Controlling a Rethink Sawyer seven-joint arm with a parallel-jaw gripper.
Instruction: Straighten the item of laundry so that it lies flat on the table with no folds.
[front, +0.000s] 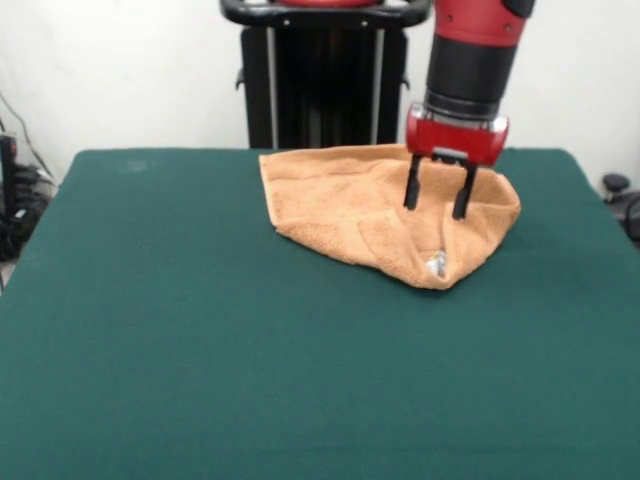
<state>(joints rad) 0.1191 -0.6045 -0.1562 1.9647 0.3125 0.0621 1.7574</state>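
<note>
Lying on the far right part of the table (200, 380), the towel (350, 205) is sitting bunched, not flat: its near edge is coming to a rounded point w/ a small white label (436, 264) showing there, and a fold ridge is running from that point up toward the middle. The left corner is looking fairly spread; the right side is doubled over on itself.

Handling, as a guess: it's looking light, soft, floppy terry, so it's prob. going to drape and drag rather than slide as one piece, and the green cloth underneath may be gripping it a bit. Nothing fragile. Best hold is prob. an edge or corner, e.g. the near point by the label or the folded right edge, since a pinch mid-cloth is just going to lift a tent.

Farther back, the claw (438, 205) is hanging over the right-middle of the towel, fingers (411, 190) spread apart, pinching nothing, tips pointing down toward the cloth; contact can't be told. The near point is lying just in front of it.
</note>
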